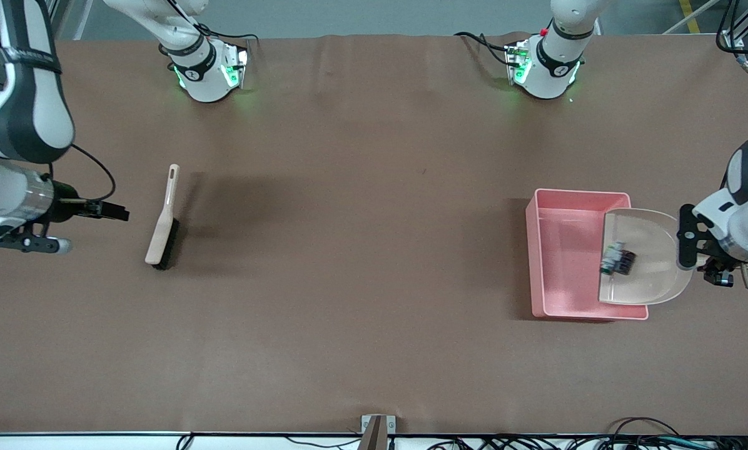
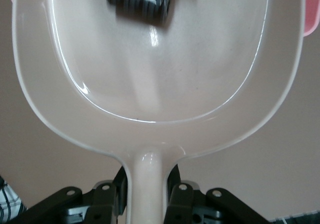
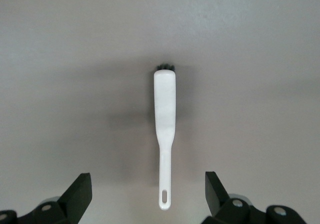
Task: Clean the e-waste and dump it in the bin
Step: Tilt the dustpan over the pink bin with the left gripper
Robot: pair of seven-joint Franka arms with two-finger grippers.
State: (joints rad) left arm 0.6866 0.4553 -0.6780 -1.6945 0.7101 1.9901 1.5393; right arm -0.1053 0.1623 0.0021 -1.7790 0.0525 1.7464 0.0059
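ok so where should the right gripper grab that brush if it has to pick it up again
Probably the slim handle of the brush, coming straight down from above. It lies flat on the table with the handle clear and the bristle head at the end nearer the front camera. The right gripper, open, hangs above the handle, its fingers either side of the hanging-hole end.

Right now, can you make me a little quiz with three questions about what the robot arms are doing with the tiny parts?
1. True or false: the e-waste already lies on the floor of the bin.
2. Which tool does the left gripper hold? A) brush B) dustpan C) nothing
3. Fill in: the brush lies on the ____, below the open right gripper.

Key
1. False: the parts sit at the lip of the dustpan, held over the bin.
2. B: its fingers are shut on the dustpan's handle.
3. Table.
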